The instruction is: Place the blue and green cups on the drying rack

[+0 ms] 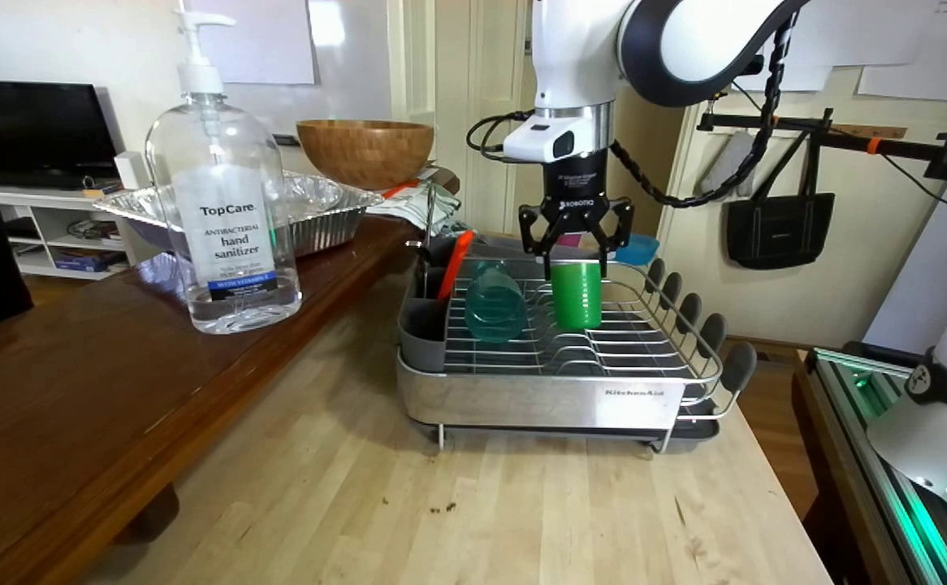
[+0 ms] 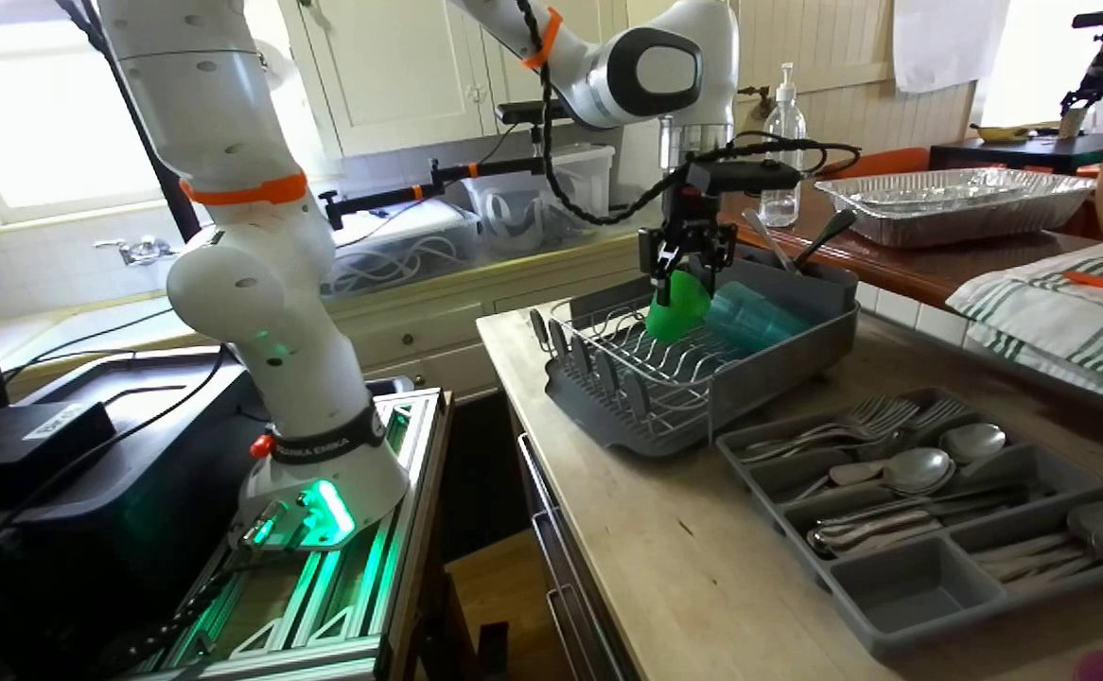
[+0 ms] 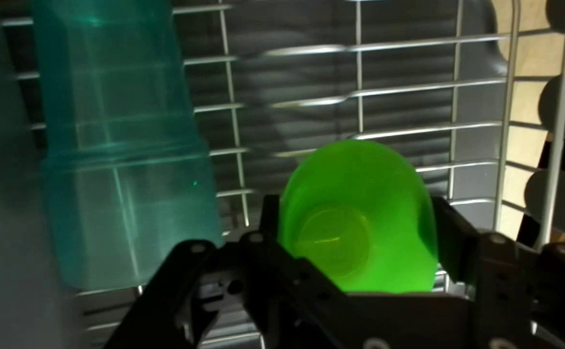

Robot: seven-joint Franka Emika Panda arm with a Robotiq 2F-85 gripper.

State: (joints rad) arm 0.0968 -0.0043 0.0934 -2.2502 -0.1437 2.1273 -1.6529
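My gripper [image 1: 575,266] points down over the drying rack [image 1: 538,402], with a finger on each side of the green cup [image 1: 577,302]. In the wrist view, both fingers [image 3: 357,218] press on the green cup [image 3: 360,184], and its open mouth faces the camera. In an exterior view, the green cup [image 2: 674,310] hangs a little tilted among the wires; I cannot tell if it touches them. A translucent teal-blue cup [image 1: 495,305] lies in the rack beside the grey utensil holder. It also shows in the wrist view [image 3: 127,194], apart from the green cup.
The utensil holder [image 1: 425,333] holds a red-handled utensil [image 1: 456,264]. A grey cutlery tray [image 2: 920,586] stands beside the rack. A light-blue item [image 1: 637,249] and a pink item [image 1: 568,240] show behind the rack. A sanitizer bottle [image 1: 226,219] and foil pan [image 1: 331,231] stand on the raised counter.
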